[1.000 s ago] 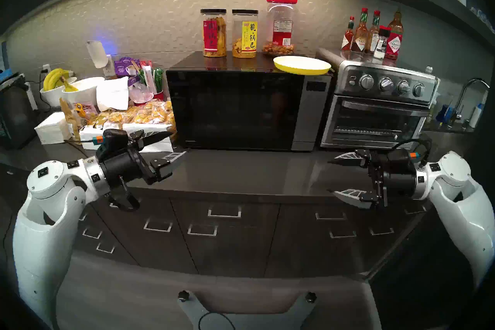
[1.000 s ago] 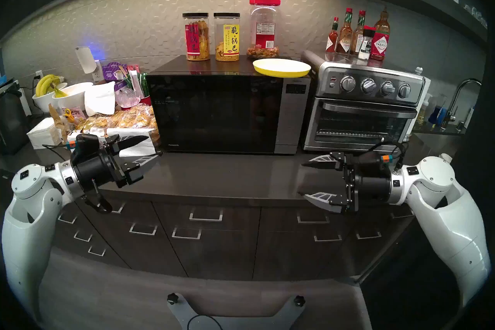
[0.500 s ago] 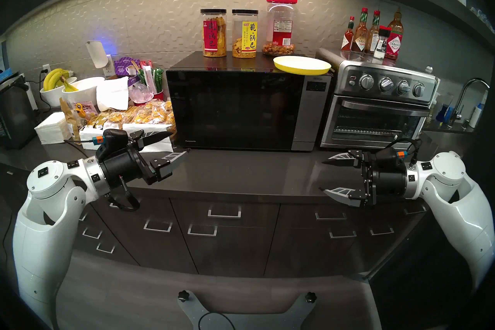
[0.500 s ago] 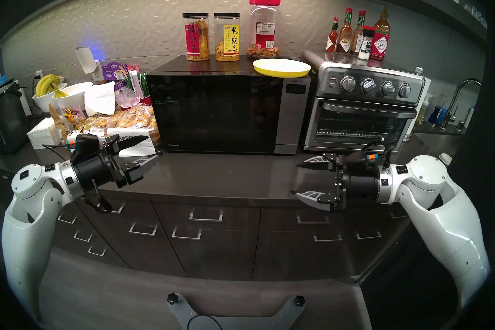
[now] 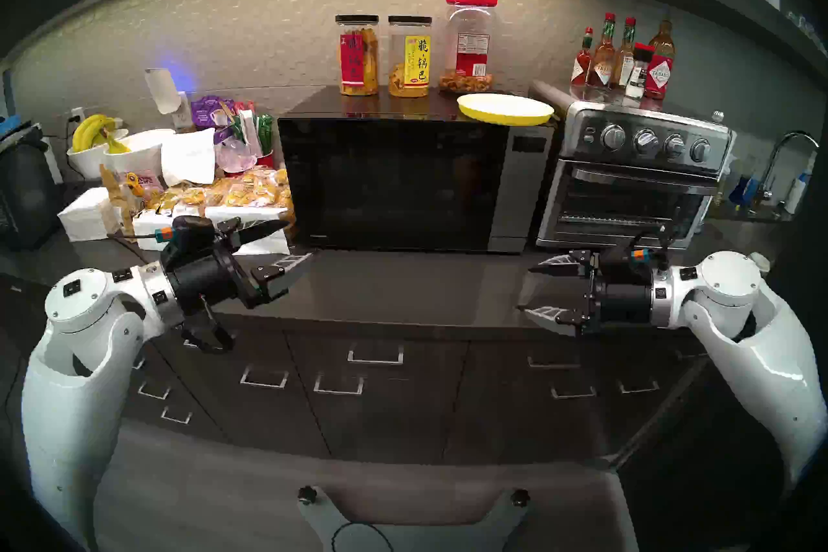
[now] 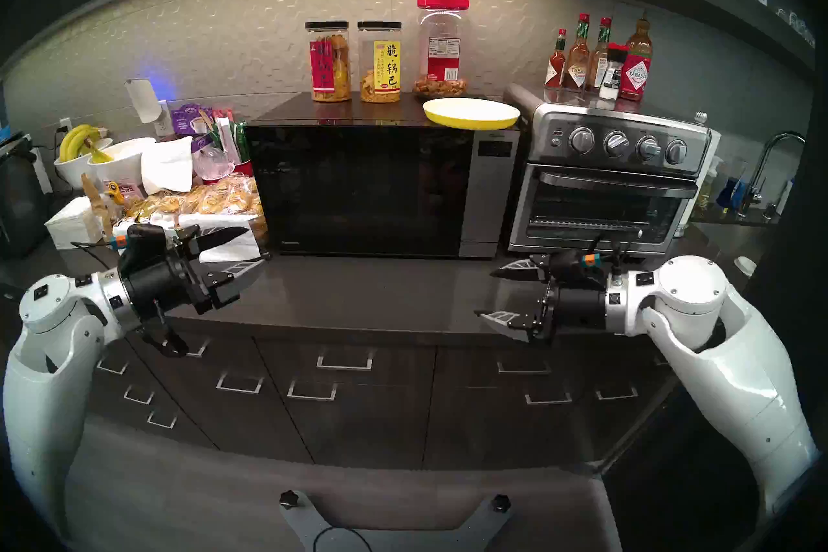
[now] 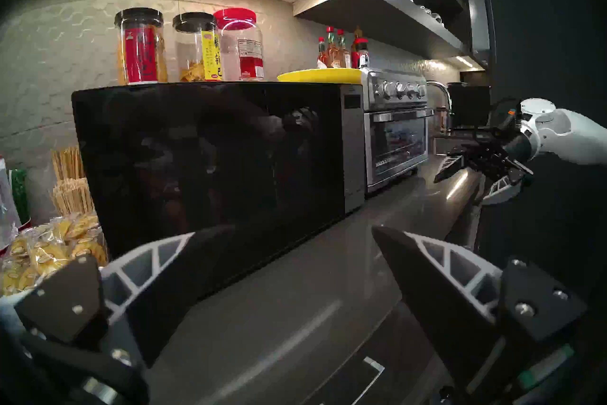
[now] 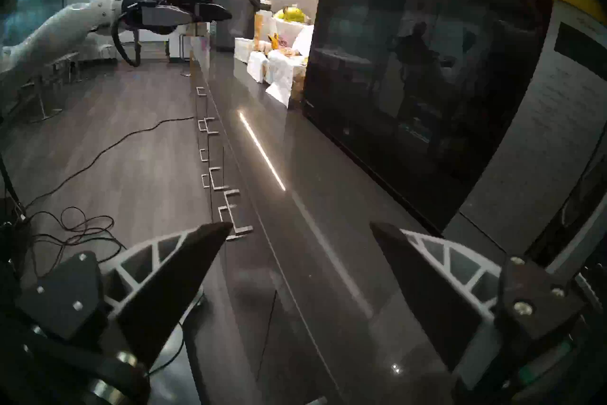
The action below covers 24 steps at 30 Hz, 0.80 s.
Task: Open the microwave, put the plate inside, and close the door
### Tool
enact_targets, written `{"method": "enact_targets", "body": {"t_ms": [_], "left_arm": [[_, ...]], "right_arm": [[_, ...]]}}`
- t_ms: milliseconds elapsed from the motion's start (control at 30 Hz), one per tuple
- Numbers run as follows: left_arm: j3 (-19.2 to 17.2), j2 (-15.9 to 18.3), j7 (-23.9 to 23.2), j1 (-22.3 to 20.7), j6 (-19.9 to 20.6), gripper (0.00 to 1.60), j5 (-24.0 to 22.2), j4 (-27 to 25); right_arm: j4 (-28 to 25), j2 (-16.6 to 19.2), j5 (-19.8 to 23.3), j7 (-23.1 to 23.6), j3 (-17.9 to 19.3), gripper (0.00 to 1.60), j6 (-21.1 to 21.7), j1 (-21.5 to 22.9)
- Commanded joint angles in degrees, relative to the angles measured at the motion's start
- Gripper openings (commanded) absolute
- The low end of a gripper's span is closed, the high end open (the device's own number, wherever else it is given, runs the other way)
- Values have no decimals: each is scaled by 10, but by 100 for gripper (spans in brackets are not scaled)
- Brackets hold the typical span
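- Microwave: boxy, long axis across the counter, front facing the robot. It stands ahead of both tools, between them.
- Door: glossy black glass, flush with the casing, shut. Interior hidden behind reflections; the lettering at its lower edge is too blurred to read.
- Control strip: grey brushed metal, right of the door; its display is hard to make out.
- Plate: round, shallow, bright yellow with a paler inner face, lying flat on the microwave's top at the right front corner, above and beyond the right tool.
- Left tool: released, black tapered fingers spread, empty, near the microwave's lower left corner.
- Right tool: released, fingers wide apart, empty, over the counter's front, below the toaster oven.
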Motion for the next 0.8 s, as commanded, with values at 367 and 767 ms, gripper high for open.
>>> {"method": "enact_targets", "body": {"t_ms": [367,767], "left_arm": [[-1,1,-1,0,0,160,0,-5],[-1,1,-1,0,0,160,0,-6]], "right_arm": [[40,-39,-29,-78,-38,160,59,91],[51,-48,-43,-84,-55,144,75,107]]}}
